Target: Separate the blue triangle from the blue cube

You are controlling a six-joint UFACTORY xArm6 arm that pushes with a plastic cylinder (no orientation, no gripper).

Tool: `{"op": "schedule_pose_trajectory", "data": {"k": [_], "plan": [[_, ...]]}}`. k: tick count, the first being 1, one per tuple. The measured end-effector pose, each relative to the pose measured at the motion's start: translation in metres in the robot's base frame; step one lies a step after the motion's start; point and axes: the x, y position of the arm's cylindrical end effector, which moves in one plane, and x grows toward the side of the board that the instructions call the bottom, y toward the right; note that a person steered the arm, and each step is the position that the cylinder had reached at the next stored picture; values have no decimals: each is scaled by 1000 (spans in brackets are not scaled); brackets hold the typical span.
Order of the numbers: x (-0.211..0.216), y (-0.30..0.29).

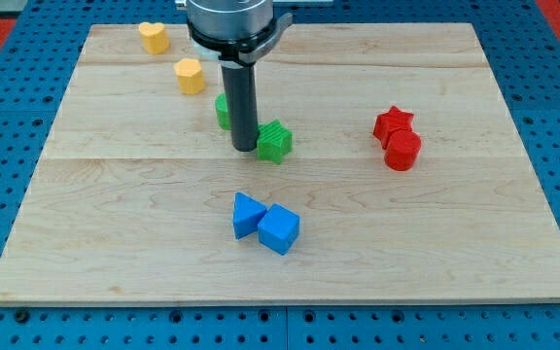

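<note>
The blue triangle [248, 215] and the blue cube [280, 229] lie touching each other below the board's middle, the triangle on the view's left of the cube. My tip [245, 148] rests on the board above them, well apart from both. It stands between two green blocks, right beside the green star [274, 142] on its right.
A green block [222, 111] sits partly hidden behind the rod. Two yellow blocks [154, 37] [191, 76] lie at the top left. A red star [394, 122] and a red round block [402, 151] touch at the right. The wooden board [86, 214] sits on a blue pegboard.
</note>
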Motion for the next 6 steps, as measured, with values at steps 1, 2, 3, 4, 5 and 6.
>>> {"op": "schedule_pose_trajectory", "data": {"k": [1,2,3,4,5,6], "plan": [[5,-9],[31,-46],[60,-83],[96,-86],[133,-7],[151,45]]}}
